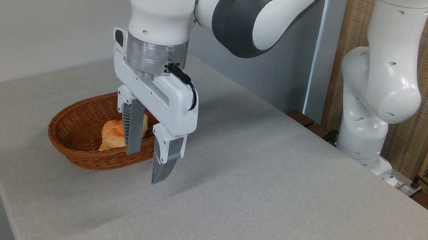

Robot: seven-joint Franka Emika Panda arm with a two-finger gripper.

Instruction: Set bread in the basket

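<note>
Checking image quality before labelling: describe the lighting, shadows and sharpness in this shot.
Camera view: soft, even light, no glare; a faint gripper shadow falls on the table to its right; bread and basket are sharp, the bread partly hidden behind a finger.

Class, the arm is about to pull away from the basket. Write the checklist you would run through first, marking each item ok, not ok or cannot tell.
1. Bread lies inside the basket: ok.
2. Gripper jaws are open, nothing between them: ok.
3. Jaws clear of the bread: cannot tell, one finger overlaps it in this view.
4. Basket sits flat on the table: ok.
5. Basket well in from the table edge: ok.
</note>
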